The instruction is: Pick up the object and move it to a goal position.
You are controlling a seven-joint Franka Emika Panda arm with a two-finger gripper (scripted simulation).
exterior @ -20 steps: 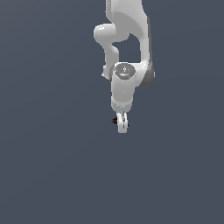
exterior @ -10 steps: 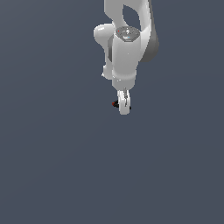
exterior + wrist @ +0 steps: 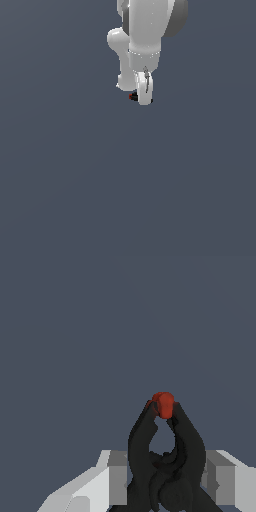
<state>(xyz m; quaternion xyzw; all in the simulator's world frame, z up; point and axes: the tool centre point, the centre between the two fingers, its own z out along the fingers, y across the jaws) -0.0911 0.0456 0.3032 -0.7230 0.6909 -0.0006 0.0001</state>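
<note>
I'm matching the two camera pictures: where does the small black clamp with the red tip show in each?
Exterior view: the clamp is a dark speck at the gripper tip, on its left side, upper centre.
Wrist view: it fills the lower centre, between the white fingers.
Shared landmark: its red tip.

There is one robot arm (image 3: 145, 35), white, in the upper middle of the exterior view. It carries one gripper (image 3: 144, 97) with two fingers (image 3: 117, 478), seen low in the wrist view. There is one small black clamp (image 3: 165, 456) between them, with one red tip (image 3: 163, 403) near the centre of the wrist view.
</note>
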